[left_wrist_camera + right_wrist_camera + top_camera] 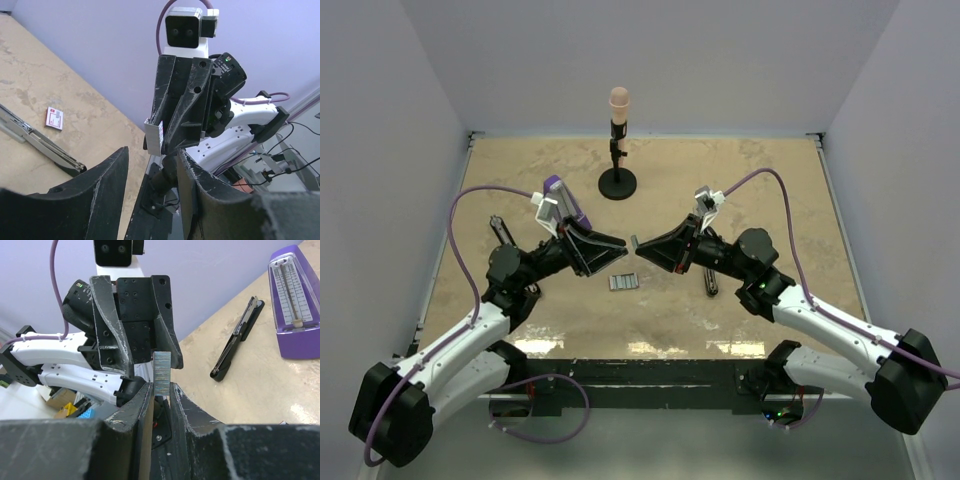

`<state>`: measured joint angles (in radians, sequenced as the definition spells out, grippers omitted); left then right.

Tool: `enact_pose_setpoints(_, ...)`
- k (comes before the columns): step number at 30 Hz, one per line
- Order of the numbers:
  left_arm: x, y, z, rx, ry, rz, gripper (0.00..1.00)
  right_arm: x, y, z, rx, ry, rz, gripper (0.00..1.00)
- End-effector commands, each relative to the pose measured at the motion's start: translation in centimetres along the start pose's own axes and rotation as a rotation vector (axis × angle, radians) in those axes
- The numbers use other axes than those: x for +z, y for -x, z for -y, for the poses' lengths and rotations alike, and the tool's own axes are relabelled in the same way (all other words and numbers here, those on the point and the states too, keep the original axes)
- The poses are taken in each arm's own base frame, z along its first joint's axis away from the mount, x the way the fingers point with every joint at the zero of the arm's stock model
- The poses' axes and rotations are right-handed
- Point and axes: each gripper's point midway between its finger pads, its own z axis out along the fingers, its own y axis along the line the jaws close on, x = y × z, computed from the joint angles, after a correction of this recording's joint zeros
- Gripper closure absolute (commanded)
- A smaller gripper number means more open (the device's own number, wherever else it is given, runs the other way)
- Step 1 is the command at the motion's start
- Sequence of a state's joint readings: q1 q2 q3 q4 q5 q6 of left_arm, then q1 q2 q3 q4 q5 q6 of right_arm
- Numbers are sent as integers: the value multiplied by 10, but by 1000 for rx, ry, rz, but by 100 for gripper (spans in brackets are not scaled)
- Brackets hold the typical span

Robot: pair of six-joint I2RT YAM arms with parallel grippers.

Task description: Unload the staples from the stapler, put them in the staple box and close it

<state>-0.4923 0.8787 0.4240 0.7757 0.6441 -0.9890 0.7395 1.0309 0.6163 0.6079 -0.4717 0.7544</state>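
Note:
My right gripper is shut on a short silvery ribbed strip of staples, held upright above the table; the strip also shows in the left wrist view. My left gripper faces it tip to tip, open and empty, a small gap away. A small pack of grey staple strips lies flat on the table below the two grippers. The slim black stapler lies on the table at the left, beyond my left arm.
A purple wedge-shaped object stands near the stapler. A black stand with a pink top is at the back centre. A slim black-and-metal bar and a pink-and-white card lie under my right arm.

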Motion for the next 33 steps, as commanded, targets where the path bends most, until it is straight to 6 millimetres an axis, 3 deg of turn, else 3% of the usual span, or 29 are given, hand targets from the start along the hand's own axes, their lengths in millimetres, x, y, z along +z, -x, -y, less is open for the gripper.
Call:
enact_pose_setpoints(1,0,4,17,21,-94,30,52,-2,8,-16,-14,70,27,78)
enact_pose_setpoints(9,5,2,27,11,-152,33,52,-2,4,-17,0,82,20,78)
enact_pose_setpoints(33,9,6,26,23,-155,54,54,3,-5,-24,21,131,-8,77)
